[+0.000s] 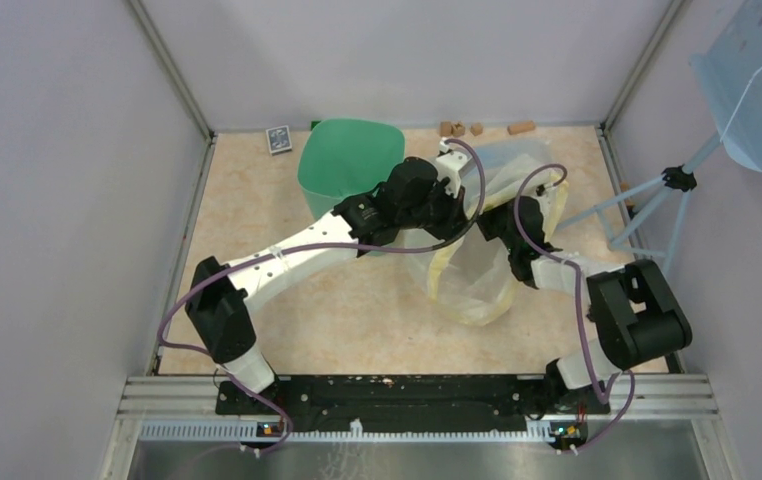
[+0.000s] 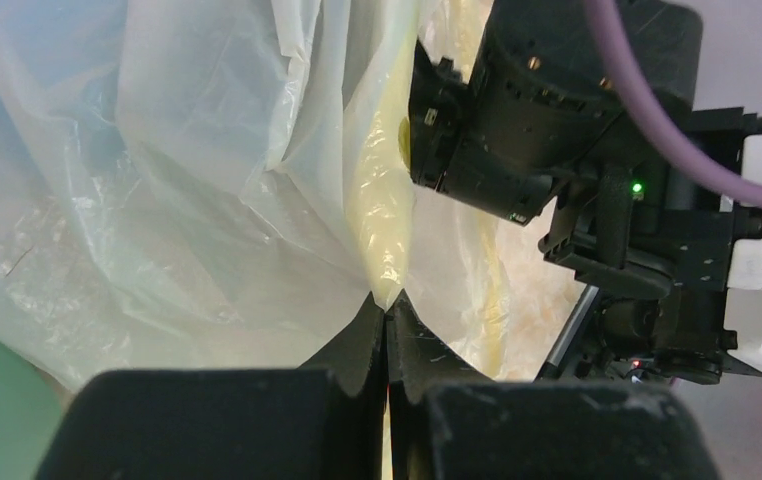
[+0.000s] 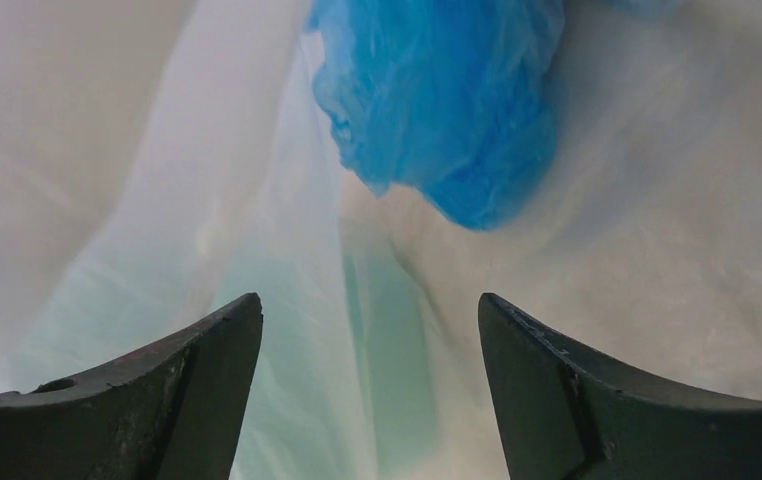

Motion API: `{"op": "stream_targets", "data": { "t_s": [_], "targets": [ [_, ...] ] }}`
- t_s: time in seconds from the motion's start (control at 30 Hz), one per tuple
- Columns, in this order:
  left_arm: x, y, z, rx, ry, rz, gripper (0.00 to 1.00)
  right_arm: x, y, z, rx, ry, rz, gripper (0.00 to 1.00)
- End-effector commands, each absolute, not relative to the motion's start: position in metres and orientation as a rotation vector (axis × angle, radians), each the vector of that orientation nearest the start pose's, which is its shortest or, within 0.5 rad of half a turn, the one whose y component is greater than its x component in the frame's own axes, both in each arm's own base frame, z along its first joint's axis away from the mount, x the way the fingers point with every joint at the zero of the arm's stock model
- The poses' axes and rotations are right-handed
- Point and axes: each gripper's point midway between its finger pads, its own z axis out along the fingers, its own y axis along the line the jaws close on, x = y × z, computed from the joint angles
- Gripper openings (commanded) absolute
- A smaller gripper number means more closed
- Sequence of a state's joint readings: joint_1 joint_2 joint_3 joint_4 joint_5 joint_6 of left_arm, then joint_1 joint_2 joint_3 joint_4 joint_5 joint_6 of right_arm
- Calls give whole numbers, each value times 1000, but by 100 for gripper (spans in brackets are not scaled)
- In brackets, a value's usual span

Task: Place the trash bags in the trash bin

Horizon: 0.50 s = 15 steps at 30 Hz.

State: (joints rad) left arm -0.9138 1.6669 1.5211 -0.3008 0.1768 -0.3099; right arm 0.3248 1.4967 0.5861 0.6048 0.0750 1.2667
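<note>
The mint-green trash bin [image 1: 345,160] stands at the back of the table, left of centre. The blue trash bag [image 3: 447,100] shows only in the right wrist view, crumpled inside the larger clear yellow-banded bag [image 1: 472,275]. My left gripper [image 1: 454,222] is shut on the clear bag's yellow-tinted edge [image 2: 385,250], just right of the bin. My right gripper [image 1: 494,225] faces it, and its open jaws [image 3: 369,310] reach into the clear bag, below the blue bag and apart from it. The right arm's wrist [image 2: 557,130] shows close by in the left wrist view.
A small card box [image 1: 277,138] and several brown blocks [image 1: 460,128] lie along the back wall. A light-blue perforated panel on a stand [image 1: 757,85] stands at the right, with its legs [image 1: 647,205] on the table's right edge.
</note>
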Motion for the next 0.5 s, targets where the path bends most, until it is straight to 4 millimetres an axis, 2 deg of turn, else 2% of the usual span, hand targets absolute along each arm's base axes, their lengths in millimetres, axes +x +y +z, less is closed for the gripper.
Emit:
{"op": "stream_targets", "data": {
  "t_s": [0.0,0.2,0.47],
  "targets": [
    [274,-418,282,746,1924,-923,0,434,144,162,979,1630,925,79],
    [277,-416,284,741,1920,-912,0,461,133,160,1027,1570,842,77],
    [288,-409,285,653,1924,-912,0,490,126,141,1060,1567,809,63]
  ]
}}
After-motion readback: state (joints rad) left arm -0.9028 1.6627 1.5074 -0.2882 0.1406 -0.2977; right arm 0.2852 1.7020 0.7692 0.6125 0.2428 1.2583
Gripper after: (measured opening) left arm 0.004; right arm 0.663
